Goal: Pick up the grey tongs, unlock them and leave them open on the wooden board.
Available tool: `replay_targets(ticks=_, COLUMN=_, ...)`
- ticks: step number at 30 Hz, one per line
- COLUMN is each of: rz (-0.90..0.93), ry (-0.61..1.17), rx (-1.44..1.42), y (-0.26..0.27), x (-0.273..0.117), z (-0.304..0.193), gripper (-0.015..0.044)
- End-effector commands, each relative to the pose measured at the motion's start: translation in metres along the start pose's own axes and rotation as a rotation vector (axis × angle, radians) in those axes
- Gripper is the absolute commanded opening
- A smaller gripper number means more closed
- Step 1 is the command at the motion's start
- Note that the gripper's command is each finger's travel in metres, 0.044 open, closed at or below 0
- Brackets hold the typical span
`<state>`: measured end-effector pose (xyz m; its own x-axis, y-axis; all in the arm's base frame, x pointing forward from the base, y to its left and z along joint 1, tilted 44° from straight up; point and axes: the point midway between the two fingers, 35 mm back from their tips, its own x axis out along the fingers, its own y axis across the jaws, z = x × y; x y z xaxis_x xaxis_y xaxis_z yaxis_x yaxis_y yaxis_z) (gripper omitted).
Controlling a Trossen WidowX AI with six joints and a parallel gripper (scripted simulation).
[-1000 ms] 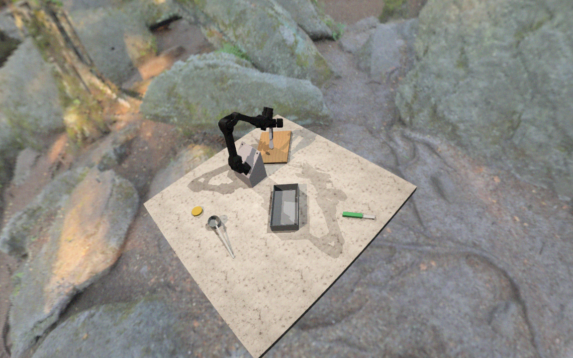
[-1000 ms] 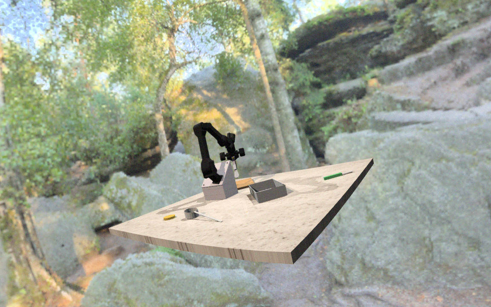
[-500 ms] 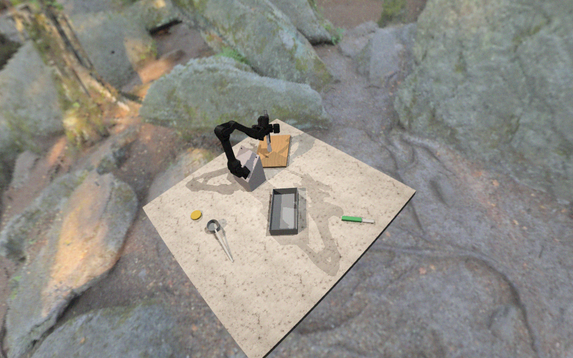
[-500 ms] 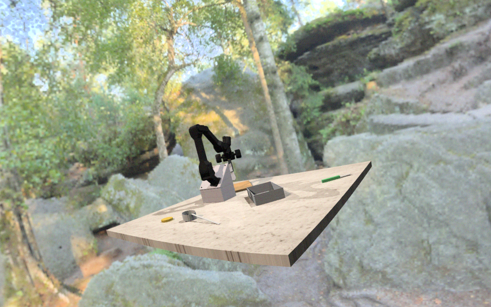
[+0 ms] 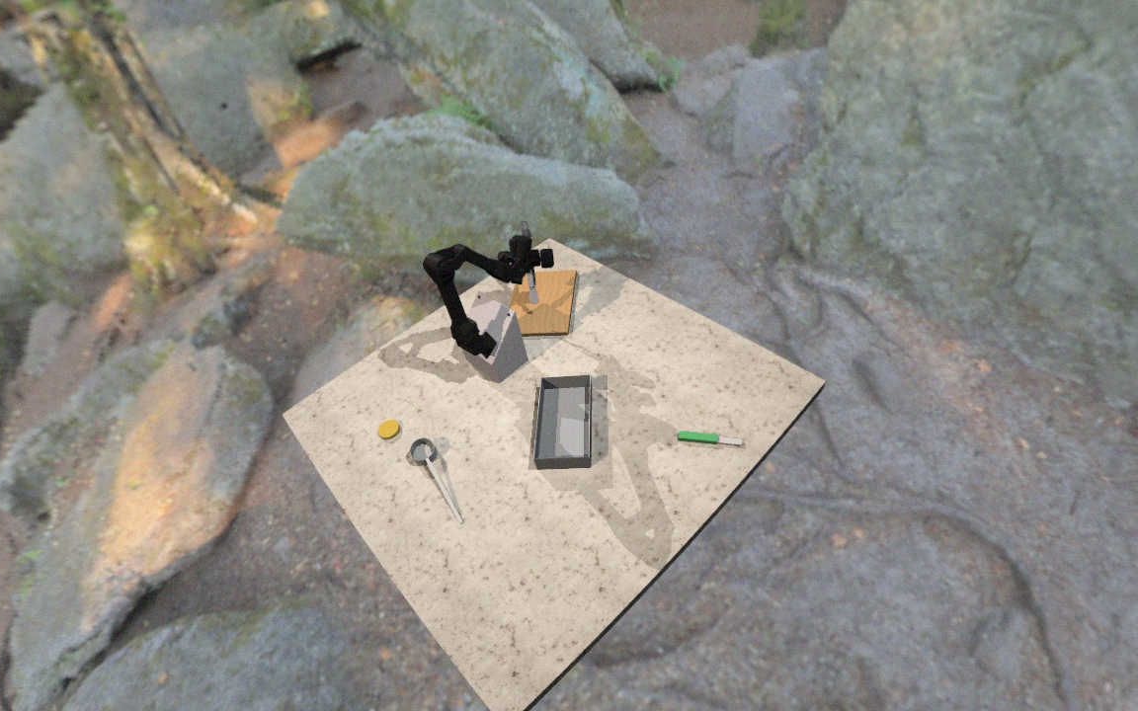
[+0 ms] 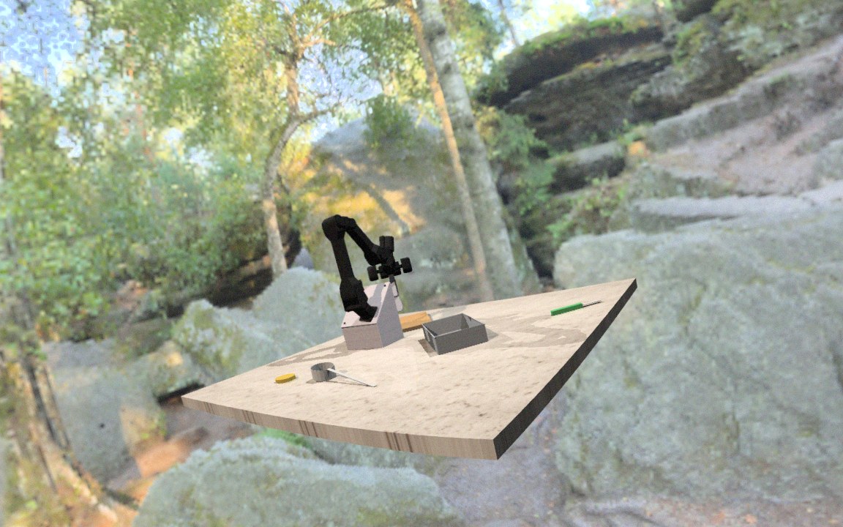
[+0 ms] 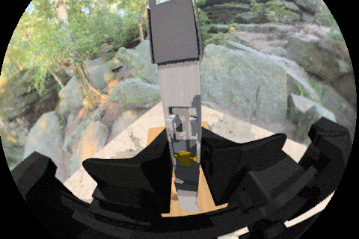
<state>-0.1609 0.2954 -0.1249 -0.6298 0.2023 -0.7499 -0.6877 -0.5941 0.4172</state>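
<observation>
My gripper (image 5: 529, 265) (image 6: 392, 275) (image 7: 181, 125) is shut on the grey tongs, with one black finger on each side of them in the wrist view. The tongs (image 5: 533, 289) (image 6: 399, 300) (image 7: 180, 86) are held steeply upright above the wooden board (image 5: 558, 304) (image 6: 416, 320) (image 7: 156, 133). Their pale end hangs low over the board and their dark end with a window points up. A yellow piece (image 7: 185, 158) shows inside them between the fingers. The arms look close together; whether the lock is released cannot be told. The roasting tin (image 5: 562, 462) (image 6: 464, 340) holds no tongs.
The grey base block (image 5: 507, 349) (image 6: 378, 331) of the arm stands beside the board. A small round pan with a long handle (image 5: 447, 496) (image 6: 353, 379) and a yellow disc (image 5: 388, 429) (image 6: 285, 378) lie left of the tin. A green-handled tool (image 5: 697, 436) (image 6: 566, 308) lies right of it.
</observation>
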Motion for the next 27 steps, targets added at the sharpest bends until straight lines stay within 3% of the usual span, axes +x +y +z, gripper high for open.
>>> replay_targets(ticks=1, rz=0.004, ry=-0.006, rx=0.000, y=0.0006, x=-0.0003, z=0.0012, gripper=-0.0150)
replay_targets(ticks=27, rz=0.002, ry=0.015, rx=0.003, y=-0.0011, x=0.0034, z=0.0007, gripper=-0.0150)
